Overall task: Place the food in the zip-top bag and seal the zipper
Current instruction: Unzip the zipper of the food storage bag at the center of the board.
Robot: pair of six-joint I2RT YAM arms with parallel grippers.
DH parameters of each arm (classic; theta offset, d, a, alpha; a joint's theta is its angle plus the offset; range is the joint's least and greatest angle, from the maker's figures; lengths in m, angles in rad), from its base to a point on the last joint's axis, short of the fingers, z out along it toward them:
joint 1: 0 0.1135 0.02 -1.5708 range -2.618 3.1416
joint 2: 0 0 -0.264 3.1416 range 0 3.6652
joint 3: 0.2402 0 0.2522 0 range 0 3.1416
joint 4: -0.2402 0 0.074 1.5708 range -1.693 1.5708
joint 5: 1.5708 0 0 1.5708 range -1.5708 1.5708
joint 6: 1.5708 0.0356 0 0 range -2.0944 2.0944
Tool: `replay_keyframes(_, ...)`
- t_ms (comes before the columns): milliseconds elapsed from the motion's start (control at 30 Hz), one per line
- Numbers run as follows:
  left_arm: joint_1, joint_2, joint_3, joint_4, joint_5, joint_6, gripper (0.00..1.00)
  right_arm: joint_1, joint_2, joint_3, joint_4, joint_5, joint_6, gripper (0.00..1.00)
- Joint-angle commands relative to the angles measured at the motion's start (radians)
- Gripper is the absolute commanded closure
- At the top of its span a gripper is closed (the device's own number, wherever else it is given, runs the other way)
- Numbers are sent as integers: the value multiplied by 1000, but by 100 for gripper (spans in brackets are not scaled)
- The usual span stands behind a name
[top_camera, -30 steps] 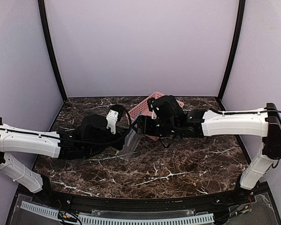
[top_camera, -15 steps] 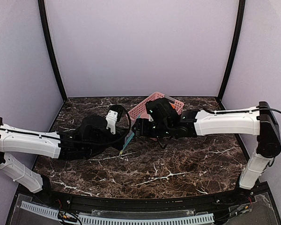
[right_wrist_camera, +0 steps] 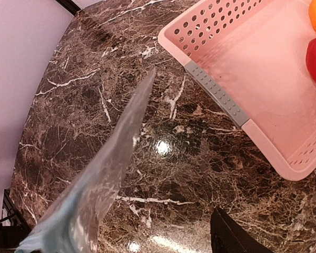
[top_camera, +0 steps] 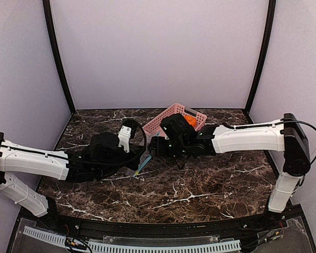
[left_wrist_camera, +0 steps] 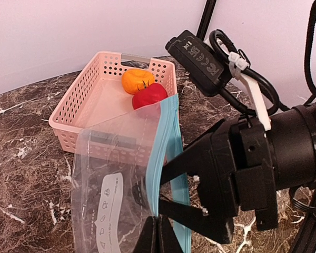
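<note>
The clear zip-top bag (left_wrist_camera: 105,174) hangs upright between the arms; it also shows in the top view (top_camera: 140,167) and, edge-on, in the right wrist view (right_wrist_camera: 105,168). Its teal zipper (left_wrist_camera: 166,142) runs up one edge. My left gripper (left_wrist_camera: 158,240) is shut on the lower end of the zipper. My right gripper (left_wrist_camera: 160,184) is open, its two fingers pointing at the bag's mouth on either side of one zipper lip. The orange food (left_wrist_camera: 137,80) and the red food (left_wrist_camera: 149,96) lie together in the pink basket (left_wrist_camera: 73,105).
The pink slotted basket (top_camera: 163,122) stands tilted at the back middle of the dark marble table, just behind my right wrist. In the right wrist view its near corner (right_wrist_camera: 263,68) is close by. Purple walls close in the back and sides.
My right gripper has moved left, away from the basket, up to the bag's mouth. The bag has turned so that its teal strip shows as a thin line in the top view. The left arm has barely moved.
</note>
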Motion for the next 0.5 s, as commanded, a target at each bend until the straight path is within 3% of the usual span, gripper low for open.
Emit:
replay_keyframes(0,-4,-10,-27,59,32,-30,99,5,30,29,53,-18,2,28)
replay_keyframes(267,-4,-25,-52,112,41,-73,99,0,52,-5,103,-7,27,31)
replay_keyframes(467,-4,-53,-42,28,-47,-40,99,-10,24,-63,86,51,36,50)
